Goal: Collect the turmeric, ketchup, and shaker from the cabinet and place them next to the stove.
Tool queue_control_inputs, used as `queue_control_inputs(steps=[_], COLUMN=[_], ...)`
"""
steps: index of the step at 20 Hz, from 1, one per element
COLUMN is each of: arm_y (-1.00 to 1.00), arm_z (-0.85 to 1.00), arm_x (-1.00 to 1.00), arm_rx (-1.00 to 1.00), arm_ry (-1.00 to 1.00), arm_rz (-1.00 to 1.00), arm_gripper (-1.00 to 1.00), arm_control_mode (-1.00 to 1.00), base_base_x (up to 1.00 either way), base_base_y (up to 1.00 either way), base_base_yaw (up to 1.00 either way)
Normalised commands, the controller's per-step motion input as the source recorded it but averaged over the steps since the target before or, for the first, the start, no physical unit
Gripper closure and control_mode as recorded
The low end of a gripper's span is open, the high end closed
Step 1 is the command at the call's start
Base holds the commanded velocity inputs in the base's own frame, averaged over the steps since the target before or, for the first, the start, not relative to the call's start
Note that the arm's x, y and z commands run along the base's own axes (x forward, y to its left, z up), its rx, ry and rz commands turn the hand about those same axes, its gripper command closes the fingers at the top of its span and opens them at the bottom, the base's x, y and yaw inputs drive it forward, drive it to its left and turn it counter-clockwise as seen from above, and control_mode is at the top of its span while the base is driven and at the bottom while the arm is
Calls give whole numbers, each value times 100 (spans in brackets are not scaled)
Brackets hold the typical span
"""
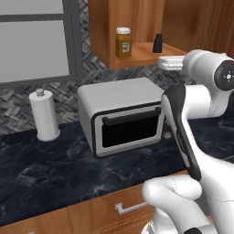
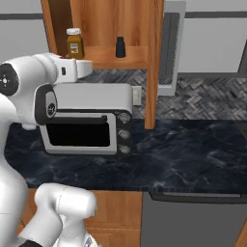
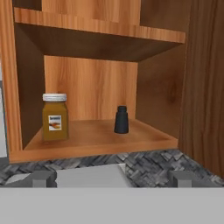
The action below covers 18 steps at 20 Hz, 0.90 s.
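Two task items stand on the lower shelf board of the cabinet [image 3: 100, 140]: the turmeric [image 3: 55, 117] at the left of the shelf and the shaker [image 3: 121, 119] near its centre, well apart from each other, both upright. In the hand view they sit at mid-frame, the turmeric left of centre and the shaker just right of centre, with a second shelf board above them.

In the left base view the turmeric [image 1: 123, 43] appears in the upper middle of the frame and the shaker [image 1: 157, 43] to its right, both inside the cabinet [image 1: 137, 57]. In the right base view the turmeric [image 2: 74, 43] sits at upper left and the shaker [image 2: 120, 47] right of it, in the cabinet [image 2: 154, 62].

The end effector [image 3: 112, 178] is released: its two finger tips stand wide apart at the bottom of the hand view, with nothing between them, facing the open cabinet from outside and below the shelf level.

A toaster oven [image 1: 122, 116] stands on the dark marbled tabletop [image 1: 55, 169] below the cabinet, at centre frame in the left base view. A paper-towel roll [image 1: 44, 115] stands upright on the tabletop at the left of that frame, apart from the toaster oven.
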Motion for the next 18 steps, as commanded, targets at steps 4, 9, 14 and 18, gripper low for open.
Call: queue_control_inputs(steps=[4, 9, 14, 18], arm_y=[-9, -1, -2, -3], arm_z=[0, 0, 0, 0], arm_x=[11, 25, 46, 57], arm_rx=[0, 0, 0, 0], arm_ry=[-2, 0, 0, 0], arm_rz=[0, 0, 0, 0], arm_gripper=[-100, -100, -100, -100], arm_control_mode=[-100, -100, -100, -100], base_base_x=[0, 0, 0, 0], base_base_y=[0, 0, 0, 0], base_base_yaw=[0, 0, 0, 0])
